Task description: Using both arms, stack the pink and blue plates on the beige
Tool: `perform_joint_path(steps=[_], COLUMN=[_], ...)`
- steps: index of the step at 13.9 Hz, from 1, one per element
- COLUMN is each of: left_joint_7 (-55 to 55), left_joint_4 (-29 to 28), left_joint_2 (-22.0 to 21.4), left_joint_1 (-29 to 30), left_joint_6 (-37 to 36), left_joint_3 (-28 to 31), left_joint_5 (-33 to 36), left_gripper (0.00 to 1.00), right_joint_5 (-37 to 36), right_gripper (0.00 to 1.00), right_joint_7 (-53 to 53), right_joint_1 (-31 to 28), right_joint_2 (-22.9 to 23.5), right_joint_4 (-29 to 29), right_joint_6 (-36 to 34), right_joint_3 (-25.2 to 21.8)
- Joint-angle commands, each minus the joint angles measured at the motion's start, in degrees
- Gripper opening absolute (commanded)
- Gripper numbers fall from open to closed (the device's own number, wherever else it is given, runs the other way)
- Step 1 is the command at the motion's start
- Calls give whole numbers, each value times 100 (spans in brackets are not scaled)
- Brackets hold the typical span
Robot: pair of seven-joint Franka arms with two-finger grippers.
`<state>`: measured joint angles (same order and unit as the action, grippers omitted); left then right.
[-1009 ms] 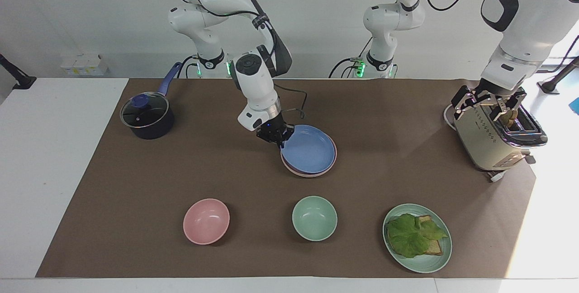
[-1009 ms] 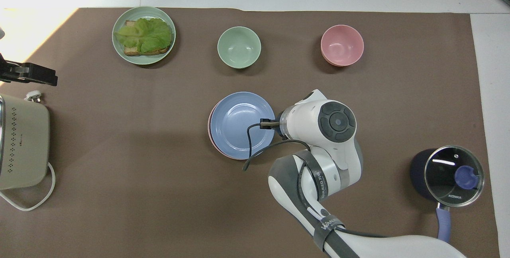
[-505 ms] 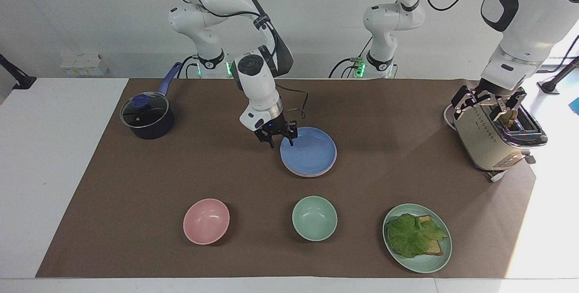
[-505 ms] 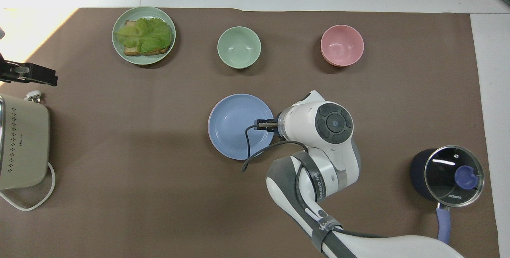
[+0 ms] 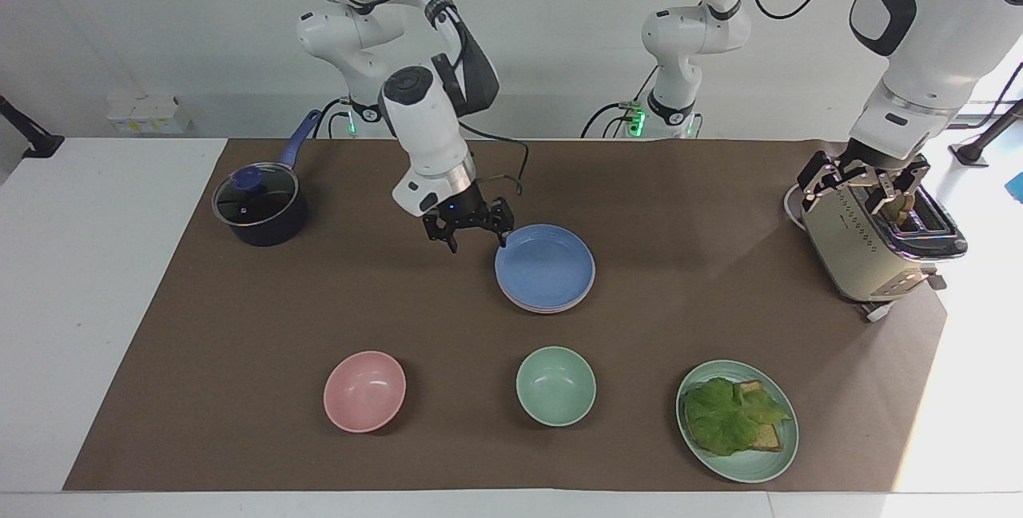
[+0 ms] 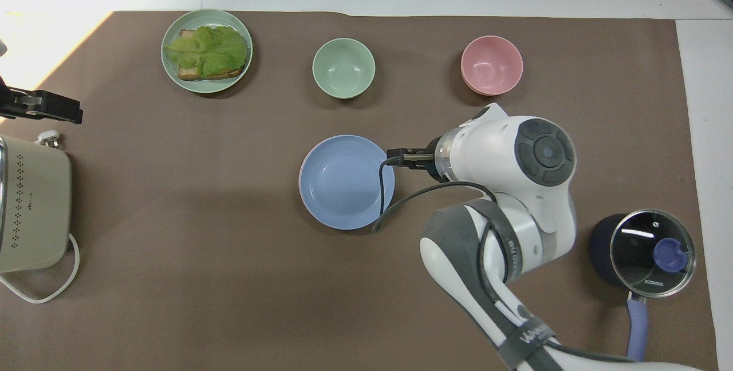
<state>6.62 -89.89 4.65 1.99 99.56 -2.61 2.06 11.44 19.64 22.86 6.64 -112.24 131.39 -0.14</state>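
Right hand (image 5: 473,240) hangs spread and empty just off the blue plate (image 5: 545,264), toward the right arm's end of the tabletop. Blue sits atop the pink plate (image 5: 521,301), mid-tabletop; only a rim of pink shows. Left hand (image 5: 861,182), fingers apart, waits over the toaster (image 5: 867,250) at the tabletop's edge.

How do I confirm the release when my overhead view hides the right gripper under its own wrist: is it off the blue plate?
Observer: Facing view shows the right gripper open, holding nothing, raised beside the blue plate.
Operator: Anything under that plate?
Observer: The pink plate shows as a rim beneath its edge; I cannot make out a beige one.
Operator: And the left gripper?
Observer: The left gripper waits open over the toaster.
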Motion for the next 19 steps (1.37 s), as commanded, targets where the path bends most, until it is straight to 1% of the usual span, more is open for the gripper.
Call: perform_joint_path(steps=[1, 2, 4, 6, 7, 9, 10, 12, 14, 17, 19], left_joint_7=[41, 41, 41, 41, 41, 41, 41, 41, 41, 41, 41], left_joint_4=[-72, -64, -73, -73, -73, -73, -73, -73, -73, -73, -73], left_joint_2=[-113, -113, -113, -113, -113, -113, -113, -113, -113, -113, -113], left_joint_1=[-32, -23, -23, -32, -23, -23, -23, -23, -23, -23, -23], left_joint_6=[-59, -59, -59, -59, -59, -59, -59, -59, -59, -59, -59], left_joint_3=[33, 33, 33, 33, 33, 33, 33, 33, 33, 33, 33], left_joint_5=[93, 93, 93, 93, 93, 93, 93, 93, 93, 93, 93], left_gripper=[100, 100, 100, 100, 100, 100, 100, 100, 100, 100, 100], right_joint_5=[-535, -711, -897, -1265, -1310, -1320, -1363, -1696, -1759, -1645, -1636], right_gripper=[100, 100, 100, 100, 100, 100, 100, 100, 100, 100, 100], right_joint_7=[-127, -136, -206, -792, -1048, -1409, -1541, -1770, -1806, -1859, -2200], right_joint_1=[-482, -745, -1238, -1730, -1941, -2267, -2382, -2532, -2646, -2770, -2787], right_joint_2=[-601, -742, -874, -866, -840, -840, -840, -814, -813, -919, -919], right_joint_4=[-44, 17, 350, 841, 1000, 1063, 1168, 1562, 1836, 1898, 2047], right_joint_6=[-438, -613, -1191, -1737, -1879, -1924, -1994, -2598, -3178, -3707, -3884], right_joint_3=[-3, -3, -3, 5, 5, -3, -12, -3, -12, -30, -117])
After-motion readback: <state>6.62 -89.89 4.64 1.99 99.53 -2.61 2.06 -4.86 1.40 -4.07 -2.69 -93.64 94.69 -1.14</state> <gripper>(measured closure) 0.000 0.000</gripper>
